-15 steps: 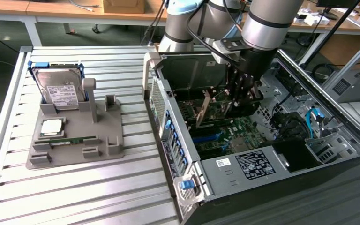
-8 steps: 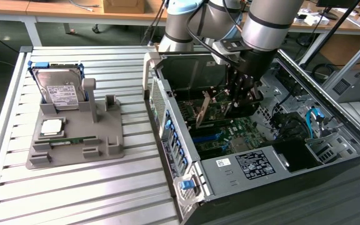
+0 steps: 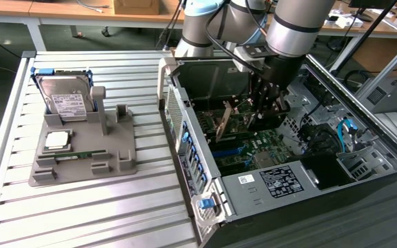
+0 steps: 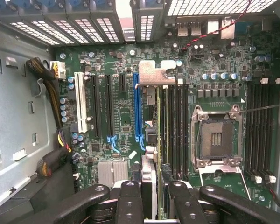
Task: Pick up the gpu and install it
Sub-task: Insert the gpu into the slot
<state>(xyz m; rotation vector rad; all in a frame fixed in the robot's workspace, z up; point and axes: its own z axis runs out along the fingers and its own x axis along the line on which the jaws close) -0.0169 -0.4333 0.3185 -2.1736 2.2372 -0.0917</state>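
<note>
Inside open computer case (image 3: pixel 364 170), gripper (image 4: pixel 151 196) clamped on gpu (image 4: pixel 157 135), card edge-on above motherboard (image 4: pixel 126 116), beside blue slot (image 4: pixel 136 107). Judged light, stiff, fragile; hold by board edges, clear of components. Hard drive (image 3: pixel 64 101) in grey holder (image 3: pixel 81 160), exterior view's left.

Hard drive (image 3: pixel 66 98): upright at the far end of the grey holder (image 3: pixel 81 165).
Processor chip (image 3: pixel 56 140): flat on the holder's middle.
Memory stick (image 3: pixel 81 154): just beside the chip.
Cardboard box (image 3: pixel 136 6): on the wooden bench behind.
</note>
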